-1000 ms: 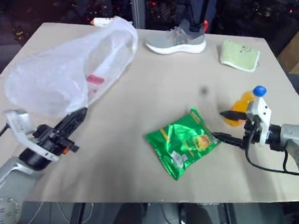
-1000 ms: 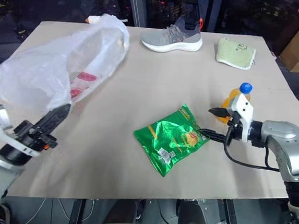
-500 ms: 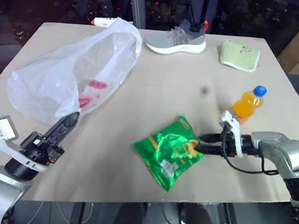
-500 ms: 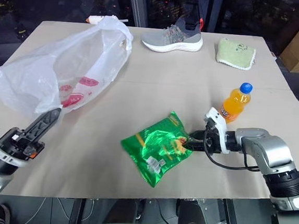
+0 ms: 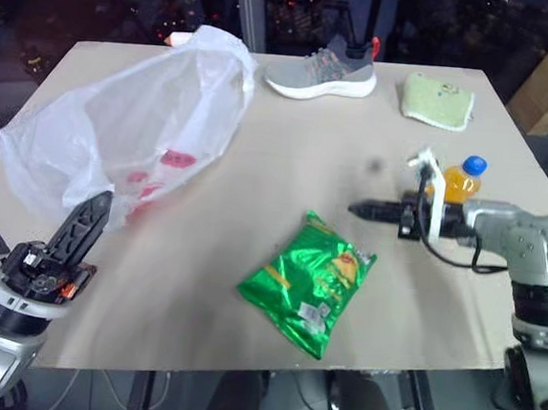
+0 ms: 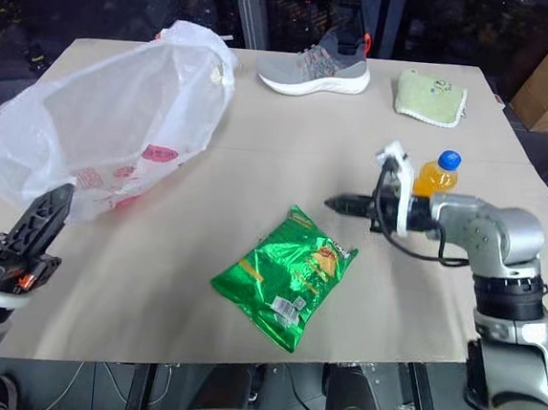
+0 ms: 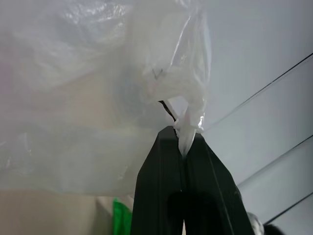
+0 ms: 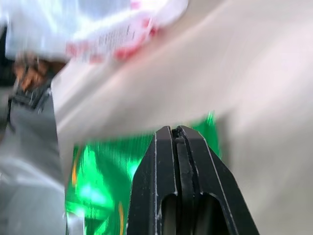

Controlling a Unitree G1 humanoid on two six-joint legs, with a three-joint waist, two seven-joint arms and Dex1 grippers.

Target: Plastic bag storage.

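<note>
Pinching a twisted bit of the plastic bag (image 5: 132, 125), the left claw (image 5: 91, 216) holds it well left of the green snack packet (image 5: 307, 283). A moment ago the right claw (image 5: 362, 210) was open beside that packet; now it is shut on nothing, just past it. So the packet is not bagged yet. Red print inside the bag is too blurry to read; perhaps a label.

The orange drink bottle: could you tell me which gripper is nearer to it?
Right. The right gripper hovers just beside the orange drink bottle; the left gripper is across the table, pinching the plastic bag.
</note>
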